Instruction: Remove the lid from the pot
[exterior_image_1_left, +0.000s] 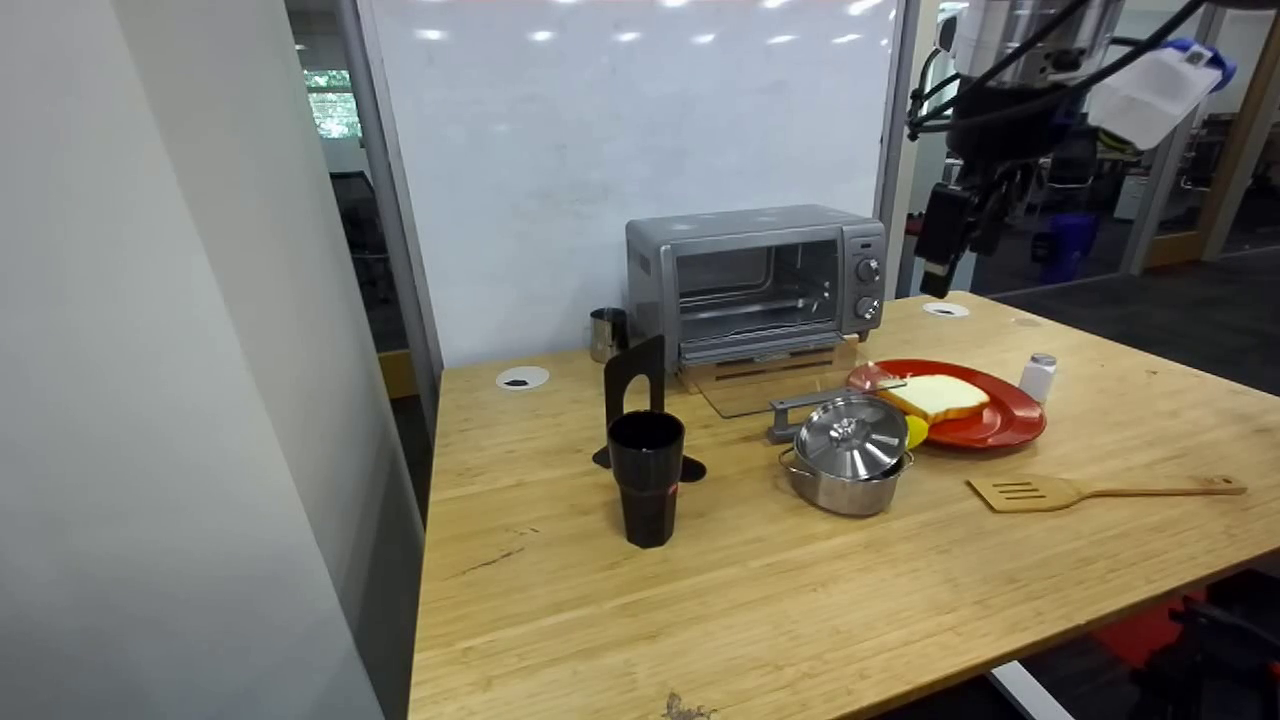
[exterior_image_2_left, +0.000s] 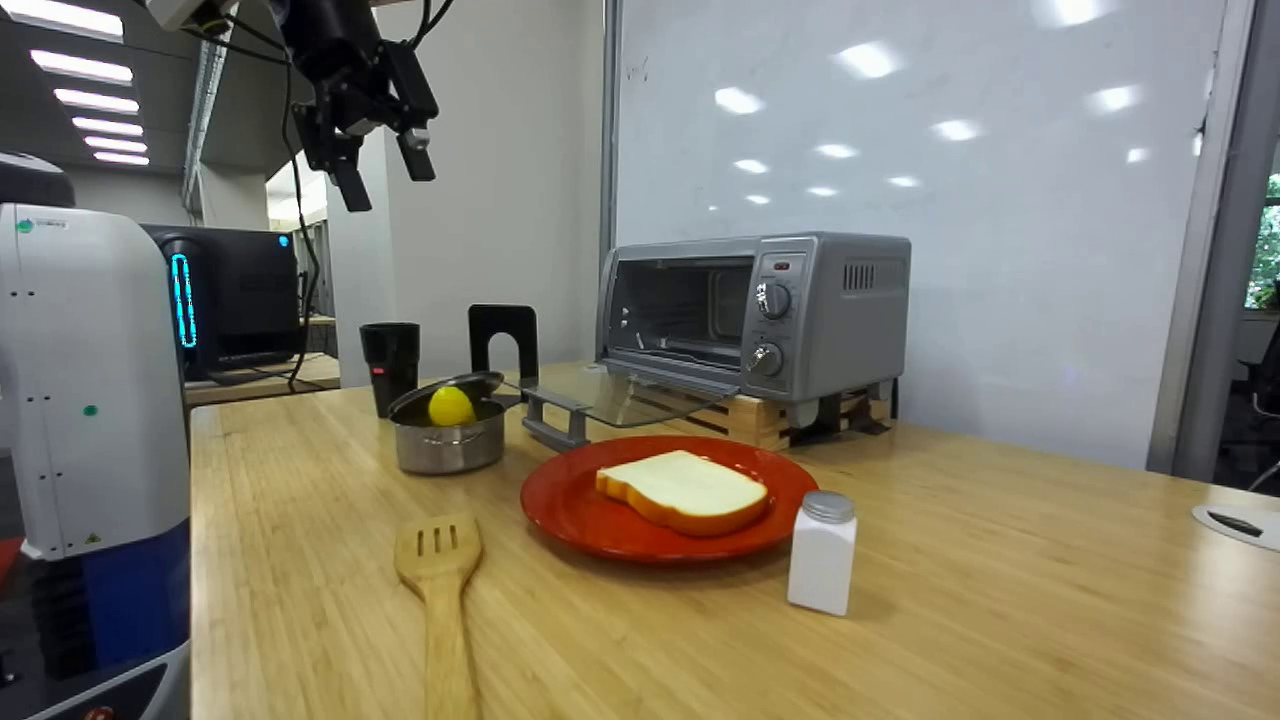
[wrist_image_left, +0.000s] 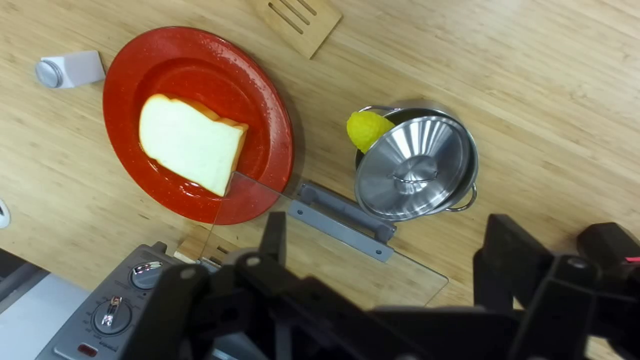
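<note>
The pot (exterior_image_1_left: 848, 492) is small and stainless steel, and stands upright on the table; it also shows in an exterior view (exterior_image_2_left: 450, 447) and the wrist view (wrist_image_left: 470, 172). The shiny silver lid (exterior_image_1_left: 853, 437) lies tilted on it, off-centre, with a thin wire loop on top (wrist_image_left: 414, 179). A yellow lemon-like object (wrist_image_left: 368, 129) sticks out of the pot beside the lid's raised edge, also seen in an exterior view (exterior_image_2_left: 451, 407). My gripper (exterior_image_2_left: 388, 188) is open and empty, high above the table and apart from the lid. In the wrist view its fingers (wrist_image_left: 386, 222) are wide apart.
The toaster oven's (exterior_image_1_left: 760, 285) glass door hangs open, its grey handle (wrist_image_left: 345, 212) close beside the pot. A red plate (exterior_image_2_left: 570, 520) with bread, a white shaker (exterior_image_2_left: 823, 555), a wooden spatula (exterior_image_1_left: 1040, 492), a black cup (exterior_image_1_left: 647, 480) and a black stand (exterior_image_2_left: 503, 320) stand around.
</note>
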